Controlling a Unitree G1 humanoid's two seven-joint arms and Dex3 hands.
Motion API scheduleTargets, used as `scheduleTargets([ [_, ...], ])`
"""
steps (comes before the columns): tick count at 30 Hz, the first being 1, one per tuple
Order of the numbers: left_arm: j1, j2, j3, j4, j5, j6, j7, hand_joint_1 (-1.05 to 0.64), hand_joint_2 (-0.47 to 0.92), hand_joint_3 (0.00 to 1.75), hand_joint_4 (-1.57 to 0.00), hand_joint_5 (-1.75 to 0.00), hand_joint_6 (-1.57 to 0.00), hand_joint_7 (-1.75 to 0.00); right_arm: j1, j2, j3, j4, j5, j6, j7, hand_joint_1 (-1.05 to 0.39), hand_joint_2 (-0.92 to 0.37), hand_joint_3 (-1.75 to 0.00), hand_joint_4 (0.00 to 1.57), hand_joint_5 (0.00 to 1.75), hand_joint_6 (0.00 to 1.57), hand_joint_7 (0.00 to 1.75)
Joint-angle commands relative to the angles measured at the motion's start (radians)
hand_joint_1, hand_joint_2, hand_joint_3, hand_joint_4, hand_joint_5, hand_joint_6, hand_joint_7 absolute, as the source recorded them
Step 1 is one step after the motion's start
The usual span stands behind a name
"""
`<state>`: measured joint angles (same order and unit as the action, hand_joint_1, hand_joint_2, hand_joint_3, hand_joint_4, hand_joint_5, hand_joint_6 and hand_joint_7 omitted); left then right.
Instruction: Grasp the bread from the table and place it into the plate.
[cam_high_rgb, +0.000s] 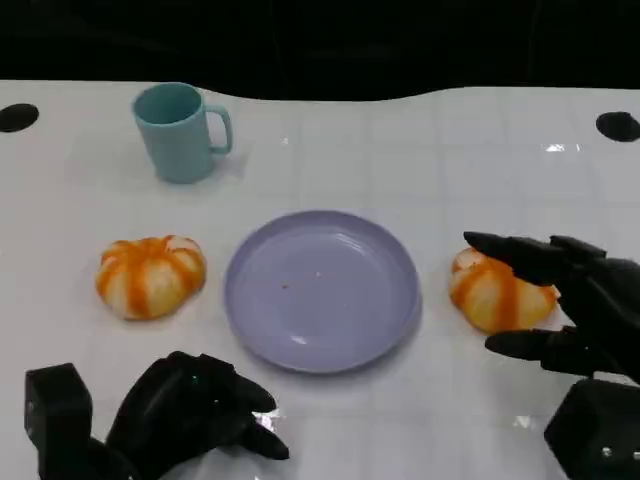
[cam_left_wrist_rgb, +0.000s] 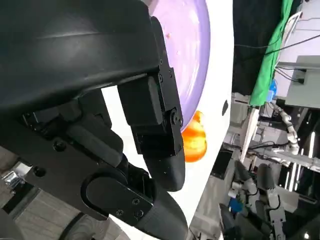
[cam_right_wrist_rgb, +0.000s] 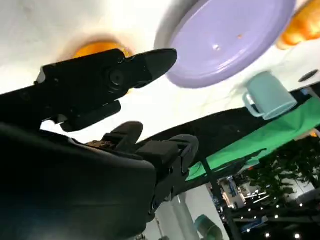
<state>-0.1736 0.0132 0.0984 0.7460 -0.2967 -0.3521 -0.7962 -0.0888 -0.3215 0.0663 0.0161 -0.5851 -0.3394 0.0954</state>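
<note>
table (cam_high_rgb: 420, 140): smooth, glossy white surface with faint tile-like lines and small bright glints
plate (cam_high_rgb: 322, 290): lilac, looks like plastic, smooth with a soft sheen, a few tiny specks on it
bread right of the plate (cam_high_rgb: 497, 292): orange and white, shiny glazed look
bread left of the plate (cam_high_rgb: 150, 276): same orange-white ribbed skin, duller sheen
cup beyond the plate (cam_high_rgb: 180, 131): teal, looks like matt plastic
right hand (cam_high_rgb: 570, 305): black, hard, mostly matt shell
left hand (cam_high_rgb: 190, 410): black, hard, slight gloss
</note>
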Motion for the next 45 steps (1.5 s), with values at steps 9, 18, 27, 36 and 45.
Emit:
scheduleTargets([
  [9, 0.021, 0.018, -0.004, -0.02, 0.008, 0.01, 0.014, -1.05, 0.73, 0.0, -1.57, -0.21, -1.57, -0.02, -0.071, -0.058, 0.081, 0.067, -0.146, 0.079, -0.084, -0.5, -0.83, 0.0, 0.15, 0.3, 0.29, 0.0],
  [18, 0.006, 0.016, -0.001, -0.004, 0.009, 0.01, 0.021, -1.05, 0.73, 0.0, -1.57, -0.22, -1.57, -0.02, -0.166, -0.08, 0.148, 0.186, -0.198, 0.103, -0.104, -0.56, -0.83, 0.0, 0.11, 0.31, 0.26, 0.01],
  [27, -0.003, 0.017, 0.0, 0.012, 0.008, 0.006, 0.021, -1.05, 0.73, 0.0, -1.57, -0.22, -1.57, -0.03, -0.263, -0.077, 0.216, 0.326, -0.223, 0.131, -0.14, -0.57, -0.82, 0.0, 0.11, 0.33, 0.27, 0.01],
  [36, 0.002, 0.019, -0.003, 0.005, 0.014, -0.001, 0.022, -1.05, 0.73, 0.0, -1.57, -0.21, -1.57, -0.02, -0.338, -0.06, 0.286, 0.453, -0.235, 0.174, -0.166, -0.57, -0.81, 0.0, 0.11, 0.31, 0.26, 0.0],
  [45, 0.005, 0.017, 0.0, 0.001, -0.001, 0.009, 0.007, -1.05, 0.72, 0.0, -1.57, -0.22, -1.57, -0.02, -0.414, -0.026, 0.35, 0.617, -0.24, 0.19, -0.211, -0.54, -0.81, 0.0, 0.16, 0.29, 0.28, 0.01],
])
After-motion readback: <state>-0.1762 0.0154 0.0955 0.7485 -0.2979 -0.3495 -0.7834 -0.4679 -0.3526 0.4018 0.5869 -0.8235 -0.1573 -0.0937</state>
